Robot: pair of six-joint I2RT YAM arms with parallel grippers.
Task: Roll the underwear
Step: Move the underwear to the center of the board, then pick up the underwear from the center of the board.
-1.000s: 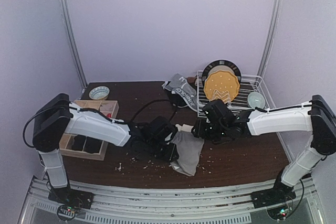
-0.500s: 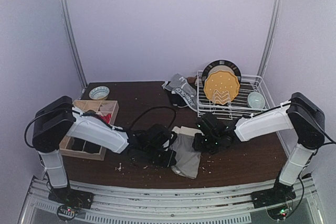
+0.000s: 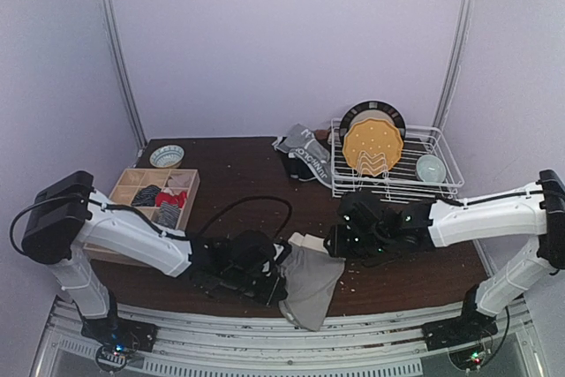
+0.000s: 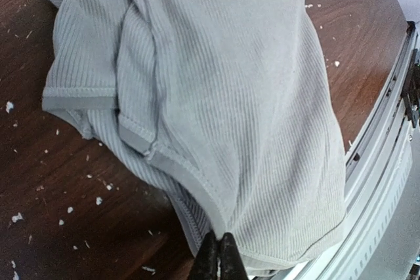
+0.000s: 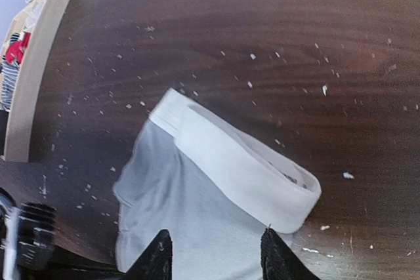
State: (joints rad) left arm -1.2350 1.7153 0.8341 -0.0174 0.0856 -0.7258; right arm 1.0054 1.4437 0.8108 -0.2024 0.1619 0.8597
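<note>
The left gripper [image 4: 220, 254] is now clamping shut on the hem of the grey underwear [image 4: 216, 96]. Compared with a second ago, it is sitting closer to the near edge, having dragged the cloth toward 6 o'clock, so the lower corner is spilling past the table [image 3: 415, 267] onto the metal rail [image 4: 387, 129]. The right gripper [image 5: 215, 254] is hovering with its fingers spread over the grey panel at 6 o'clock of the waistband [image 5: 236, 168], pinching nothing that shows. By my reading, this pull is stretching the garment out flat, and the roll itself is not yet beginning. The fabric is looking soft, finely ribbed and creased, while the waistband is forming a smooth, pale, flattened loop.
</note>
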